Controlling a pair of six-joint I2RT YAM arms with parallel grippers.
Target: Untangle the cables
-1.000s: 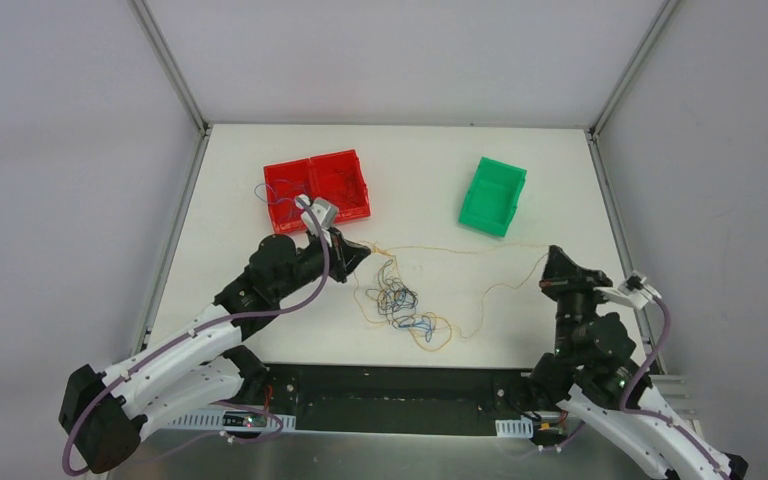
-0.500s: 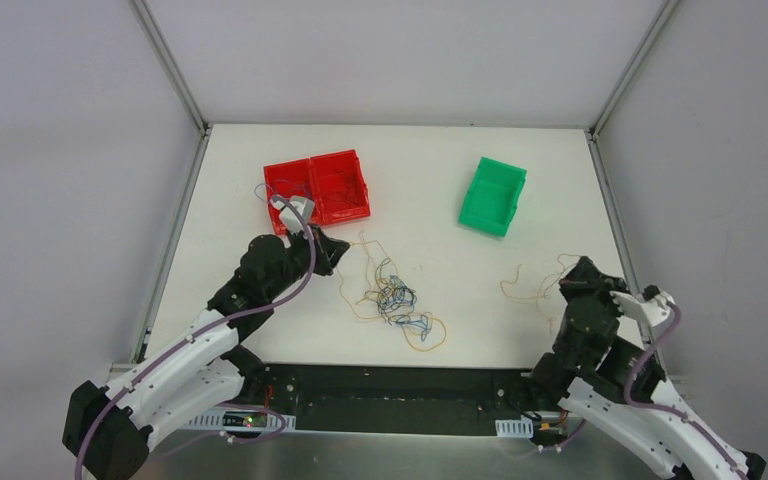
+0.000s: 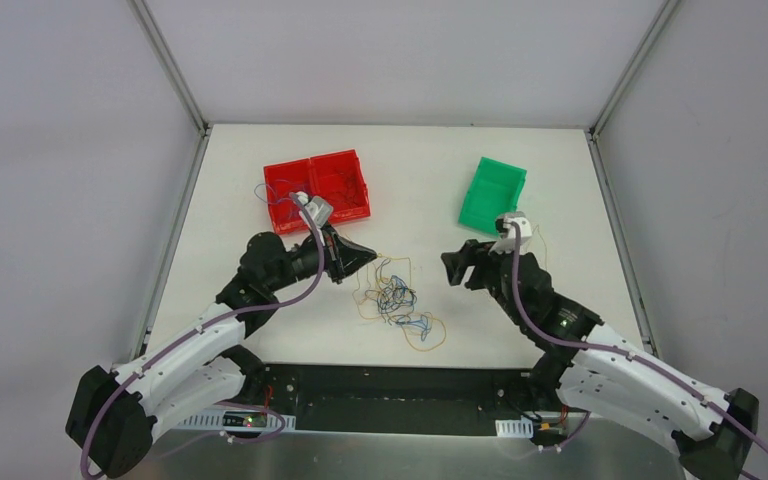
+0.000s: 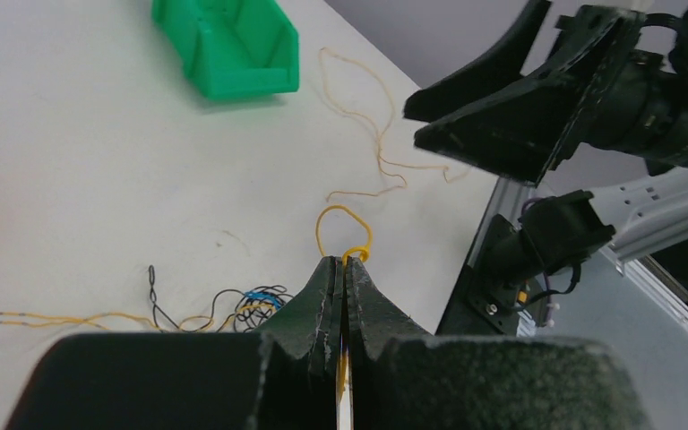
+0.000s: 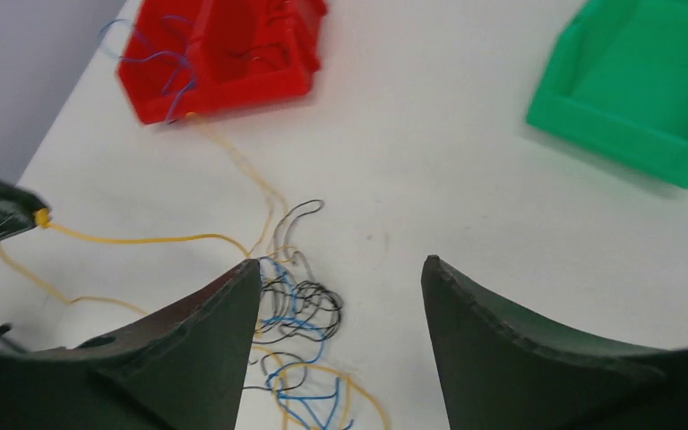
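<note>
1. Cables [image 3: 397, 300] lie in a tangled heap at the lower middle of the top view, on the white table [image 3: 420, 150], between my two grippers. The left gripper [image 3: 370, 254] sits just upper left of the heap. The right gripper [image 3: 450, 268] is off to the heap's right and apart from it; from here I cannot tell how either one's fingers stand. A red bin [image 3: 310, 165] sits at upper left and a green bin [image 3: 505, 170] at upper right.
2. In the left wrist view my left fingers are pressed together on a yellow strand [image 4: 345, 235], which loops out just past the tips at centre frame. A loose orange strand [image 4: 378, 134] snakes above it, near the green bin. The right gripper's jaws stand parted at upper right.
3. In the right wrist view my right fingers are spread wide and grip nothing. The heap lies between them at lower centre. Blue strands [image 5: 157, 58] hang over the red bin's rim at upper left.
</note>
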